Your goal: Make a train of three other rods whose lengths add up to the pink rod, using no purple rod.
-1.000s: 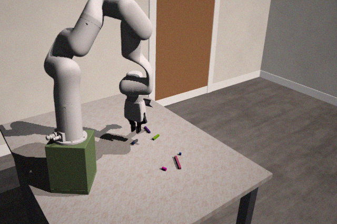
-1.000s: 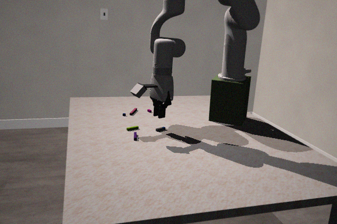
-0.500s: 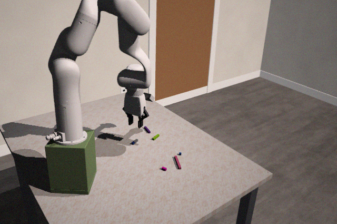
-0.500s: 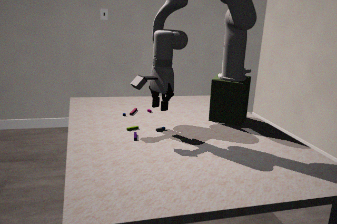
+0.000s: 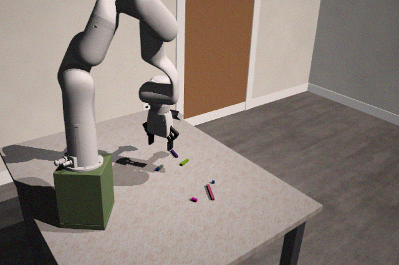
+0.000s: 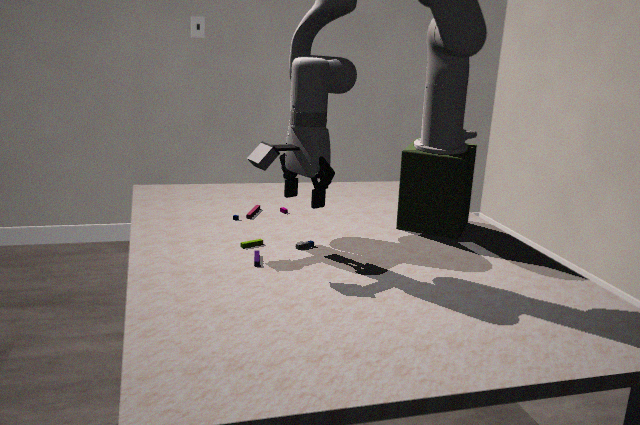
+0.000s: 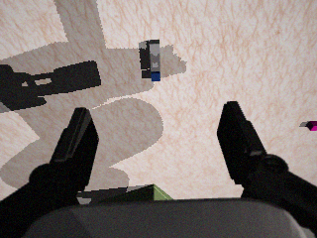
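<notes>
The gripper (image 5: 159, 143) hangs above the table (image 5: 264, 191) with its fingers spread as wide as they go and nothing between them. Taking the green pedestal (image 5: 84, 191) as landmark: the grey rod (image 5: 159, 167), a blue rod touching one end, lies nearest it, in the arm's shadow. The lime rod (image 5: 184, 161) and the purple rod (image 5: 174, 153) lie just beyond, the pink rod (image 5: 210, 191) farther out, with the magenta rod (image 5: 194, 199) and another blue rod (image 5: 212, 181) near it. The lime rod looks light, stiff and smooth; I would grip it mid-length across its narrow sides, so it does not swing.
</notes>
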Tool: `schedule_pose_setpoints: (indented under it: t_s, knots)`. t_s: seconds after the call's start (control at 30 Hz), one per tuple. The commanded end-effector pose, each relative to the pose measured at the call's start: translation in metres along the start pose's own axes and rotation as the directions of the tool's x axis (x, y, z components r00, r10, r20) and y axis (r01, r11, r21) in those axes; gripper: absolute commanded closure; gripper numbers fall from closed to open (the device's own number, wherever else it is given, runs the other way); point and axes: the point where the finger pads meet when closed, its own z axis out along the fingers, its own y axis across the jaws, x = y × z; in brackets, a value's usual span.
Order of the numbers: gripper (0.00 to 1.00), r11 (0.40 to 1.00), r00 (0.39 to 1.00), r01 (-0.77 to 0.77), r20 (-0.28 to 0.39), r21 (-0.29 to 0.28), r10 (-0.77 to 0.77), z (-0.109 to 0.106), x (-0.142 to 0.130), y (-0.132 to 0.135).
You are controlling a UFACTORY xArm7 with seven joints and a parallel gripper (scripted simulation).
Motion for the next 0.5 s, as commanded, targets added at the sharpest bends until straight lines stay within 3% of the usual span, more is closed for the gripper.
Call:
schedule_pose_setpoints:
  t_s: [0.0,0.07,0.13,0.23,0.27,0.47]
  knots:
    - [0.00,1.000,1.000,0.000,-0.003,-0.001,0.000,-0.001,0.001,0.000]
    - [0.00,1.000,1.000,-0.002,-0.005,-0.002,0.002,0.001,0.009,0.005]
    - [0.00,1.000,1.000,-0.013,-0.009,-0.004,0.013,0.007,0.037,0.025]
    - [0.00,1.000,1.000,-0.015,-0.010,-0.004,0.015,0.007,0.039,0.026]
    - [0.00,1.000,1.000,-0.023,-0.009,-0.004,0.023,0.012,0.056,0.040]
    - [0.00,0.999,0.999,-0.041,-0.003,-0.001,0.041,0.023,0.082,0.065]
